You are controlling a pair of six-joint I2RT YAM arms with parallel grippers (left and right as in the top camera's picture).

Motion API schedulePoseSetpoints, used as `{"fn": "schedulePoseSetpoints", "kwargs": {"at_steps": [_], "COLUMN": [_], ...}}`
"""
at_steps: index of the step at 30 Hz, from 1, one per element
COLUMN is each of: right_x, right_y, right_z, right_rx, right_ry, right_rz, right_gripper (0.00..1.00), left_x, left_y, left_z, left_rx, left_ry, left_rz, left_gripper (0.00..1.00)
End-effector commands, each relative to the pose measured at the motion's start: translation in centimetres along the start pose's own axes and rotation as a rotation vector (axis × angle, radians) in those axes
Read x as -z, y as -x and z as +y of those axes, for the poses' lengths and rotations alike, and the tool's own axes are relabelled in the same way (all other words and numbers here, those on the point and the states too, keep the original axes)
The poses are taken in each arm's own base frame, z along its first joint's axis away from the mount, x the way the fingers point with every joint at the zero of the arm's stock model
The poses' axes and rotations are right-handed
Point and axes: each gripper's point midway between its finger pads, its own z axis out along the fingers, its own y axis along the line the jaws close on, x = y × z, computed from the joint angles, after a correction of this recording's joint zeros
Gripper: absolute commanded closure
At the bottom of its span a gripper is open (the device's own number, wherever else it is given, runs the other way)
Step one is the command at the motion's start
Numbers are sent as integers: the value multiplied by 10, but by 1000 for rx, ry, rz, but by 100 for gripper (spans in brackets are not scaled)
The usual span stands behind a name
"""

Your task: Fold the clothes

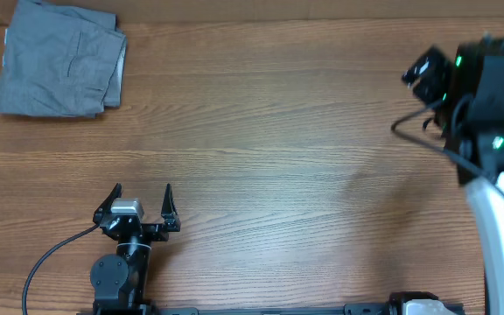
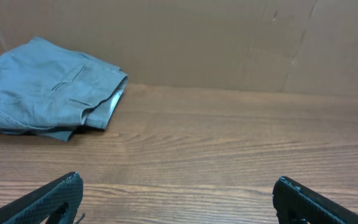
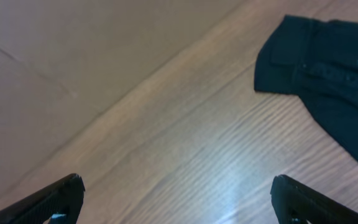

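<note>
The grey shorts (image 1: 59,59) lie folded at the table's far left corner. In the left wrist view (image 2: 45,93) they show pocket seams and stacked layers at their right edge. My left gripper (image 1: 143,189) is open and empty near the front edge, well short of the shorts; its fingers frame bare wood (image 2: 176,185). My right gripper (image 1: 420,72) is blurred at the far right. In its own view it is open and empty (image 3: 176,185) over bare wood.
A dark navy garment (image 3: 331,74) with a small white logo lies at the upper right of the right wrist view. A brown cardboard wall (image 2: 229,37) stands along the table's far edge. The right arm's white forearm (image 1: 501,236) is at the right edge.
</note>
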Motion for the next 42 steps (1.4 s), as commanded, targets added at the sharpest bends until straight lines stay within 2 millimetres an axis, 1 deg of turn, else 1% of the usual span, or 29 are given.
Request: {"fn": "schedulePoseSetpoints", "kwargs": {"at_steps": [1, 8, 12, 14, 17, 21, 27, 32, 36, 40, 42], "right_x": [9, 13, 16, 19, 26, 28, 32, 31, 36, 46, 49], "right_y": [-28, -88, -116, -124, -126, -134, -139, -145, -144, -143, -143], "right_z": [-25, -71, -90, -93, -97, -104, -102, -105, -104, -95, -92], "right_rx": [-12, -45, -66, -79, -102, -110, -107, -102, -94, 14, 37], "right_ry": [19, 100, 168, 221, 280, 298, 344, 334, 349, 400, 415], "right_rz": [-47, -147, -211, -252, -330, -354, -360, -340, -354, -381, -391], "right_gripper": [0, 0, 0, 0, 0, 0, 0, 0, 0, 0, 0], "left_x": [0, 0, 0, 0, 0, 0, 0, 0, 0, 0, 0], "left_y": [0, 1, 1, 1, 1, 1, 1, 0, 0, 1, 1], "left_z": [-3, -3, -3, -3, -3, -3, -3, -3, -3, -3, -3], "left_rx": [-27, -27, -27, -27, -28, -28, -27, -27, -27, -27, -28], "left_ry": [-15, -15, -15, -15, -15, -15, -15, -15, -15, -15, -15], "left_rz": [-6, -6, -6, -6, -6, -6, -6, -6, -6, -6, -6], "left_gripper": [0, 0, 0, 0, 0, 0, 0, 0, 0, 0, 0]}}
